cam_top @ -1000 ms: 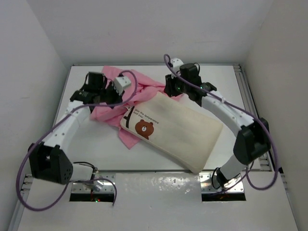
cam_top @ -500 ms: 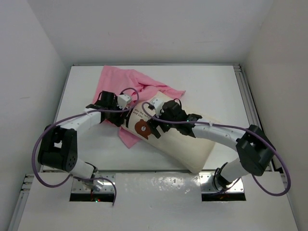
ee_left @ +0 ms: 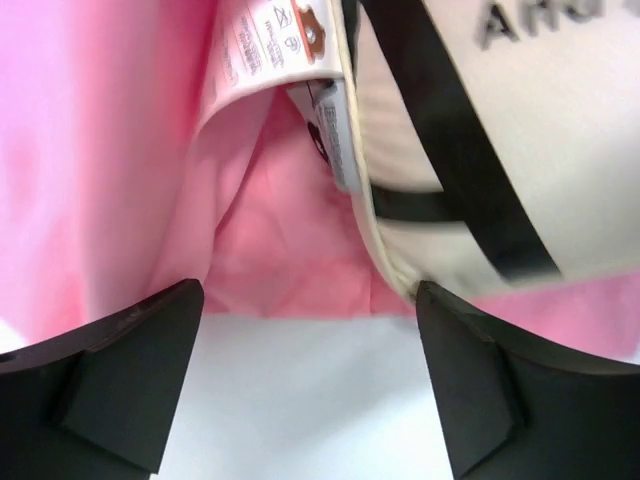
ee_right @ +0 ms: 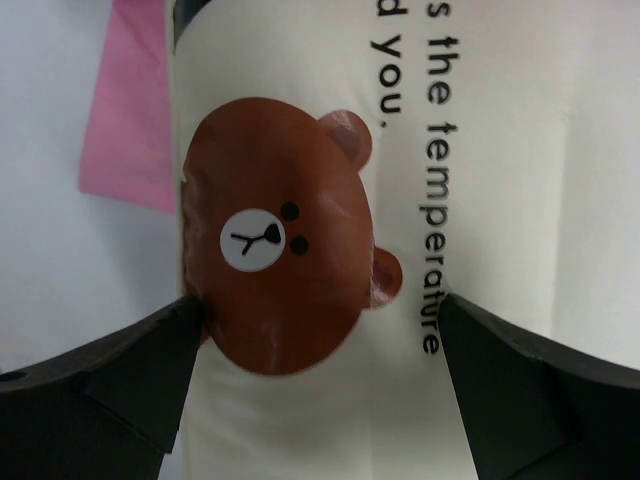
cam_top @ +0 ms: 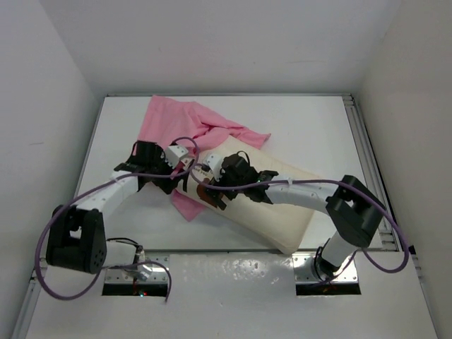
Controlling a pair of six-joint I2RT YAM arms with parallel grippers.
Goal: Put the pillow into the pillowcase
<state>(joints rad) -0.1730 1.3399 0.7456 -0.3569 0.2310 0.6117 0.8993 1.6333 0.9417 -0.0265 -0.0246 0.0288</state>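
Observation:
The cream pillow (cam_top: 282, 212) lies slantwise on the table, its bear print (ee_right: 275, 240) facing up. Its left end rests on the crumpled pink pillowcase (cam_top: 180, 120), which spreads toward the back left. My left gripper (cam_top: 175, 178) is low at the pillow's left corner and stands open. Between its fingers (ee_left: 120, 370) I see bare table, with pink fabric (ee_left: 270, 230) and the pillow's edge (ee_left: 480, 110) just beyond. My right gripper (cam_top: 210, 192) hovers open over the bear print, and its fingertips (ee_right: 530, 390) straddle the bear. Neither gripper holds anything.
The white table (cam_top: 318, 127) is boxed in by white walls at the back and both sides. A white care label (ee_left: 262, 50) sticks out by the pillow's corner. Purple cables loop off both arms.
Both arms have come down from the back of the table to the pillow's left end. Both grippers have opened. The pink fabric has dropped flatter at the back left.

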